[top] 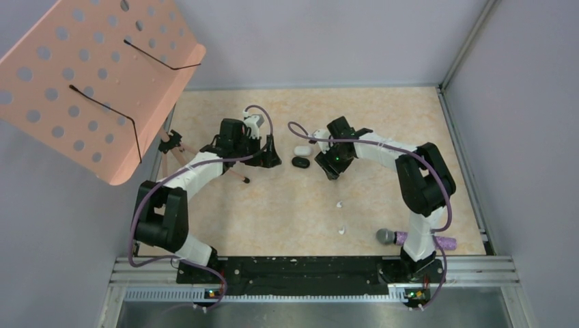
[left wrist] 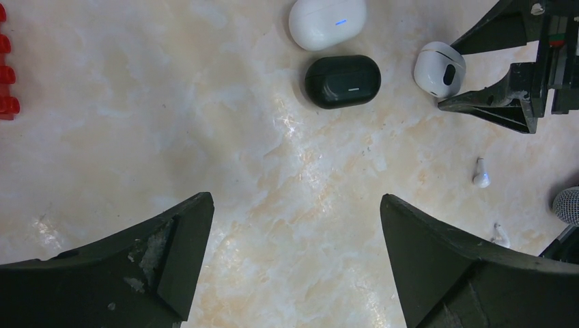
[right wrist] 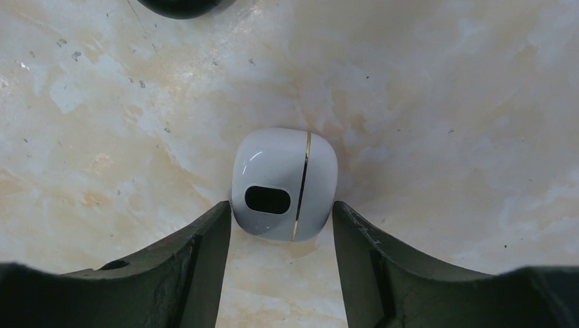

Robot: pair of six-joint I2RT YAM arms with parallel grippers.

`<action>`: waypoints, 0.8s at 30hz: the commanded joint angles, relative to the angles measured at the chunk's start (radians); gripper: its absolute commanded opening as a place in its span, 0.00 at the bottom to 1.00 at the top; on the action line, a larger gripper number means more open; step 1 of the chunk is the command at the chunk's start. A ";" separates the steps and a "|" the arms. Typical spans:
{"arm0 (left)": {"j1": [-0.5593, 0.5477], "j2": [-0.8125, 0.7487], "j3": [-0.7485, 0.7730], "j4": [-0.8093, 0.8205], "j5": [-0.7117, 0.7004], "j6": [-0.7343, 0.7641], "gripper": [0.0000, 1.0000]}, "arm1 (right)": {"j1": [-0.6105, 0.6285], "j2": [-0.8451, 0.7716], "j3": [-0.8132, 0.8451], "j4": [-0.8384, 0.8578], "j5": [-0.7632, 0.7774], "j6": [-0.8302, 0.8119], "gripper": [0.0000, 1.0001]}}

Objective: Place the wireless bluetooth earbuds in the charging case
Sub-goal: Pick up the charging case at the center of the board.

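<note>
My right gripper (right wrist: 281, 217) is open, its two fingertips (right wrist: 217, 222) close against the near end of a white charging case (right wrist: 284, 183) with a gold seam and a black oval, lying on the table. That case (left wrist: 439, 68) and the right gripper (left wrist: 456, 76) also show in the left wrist view. My left gripper (left wrist: 295, 201) is open wide and empty above bare table. A white case (left wrist: 326, 22) with a blue light and a black case (left wrist: 342, 80) lie closed side by side. Two white earbuds (left wrist: 481, 174) (left wrist: 500, 236) lie loose; in the top view they (top: 339, 203) (top: 342, 230) sit nearer the bases. No black buds show.
A purple glitter microphone (top: 410, 238) lies by the right arm's base. A pink perforated stand (top: 95, 75) overhangs the far left corner. A red part (left wrist: 5, 68) shows at the left edge of the left wrist view. Walls bound the table at back and right.
</note>
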State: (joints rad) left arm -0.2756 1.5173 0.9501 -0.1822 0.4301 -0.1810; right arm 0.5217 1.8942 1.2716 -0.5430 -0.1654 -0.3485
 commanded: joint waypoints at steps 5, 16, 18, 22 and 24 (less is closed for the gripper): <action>0.000 0.020 0.049 0.059 0.024 -0.031 0.98 | 0.012 -0.022 -0.009 0.007 -0.005 -0.044 0.49; 0.021 0.033 0.093 0.069 0.172 -0.038 0.93 | -0.005 -0.183 -0.040 0.054 -0.018 -0.158 0.22; 0.024 0.052 0.126 0.093 0.283 -0.044 0.90 | -0.010 -0.310 -0.097 0.117 -0.057 -0.216 0.22; 0.012 0.112 0.210 0.196 0.466 -0.096 0.82 | -0.002 -0.509 -0.175 0.257 -0.122 -0.310 0.23; -0.006 0.141 0.269 0.209 0.527 -0.096 0.78 | 0.018 -0.545 -0.171 0.287 -0.117 -0.342 0.24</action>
State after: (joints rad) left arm -0.2577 1.6154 1.1023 -0.1001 0.7410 -0.2440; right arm 0.5171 1.4830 1.0996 -0.4347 -0.2249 -0.5774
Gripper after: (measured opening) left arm 0.818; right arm 0.456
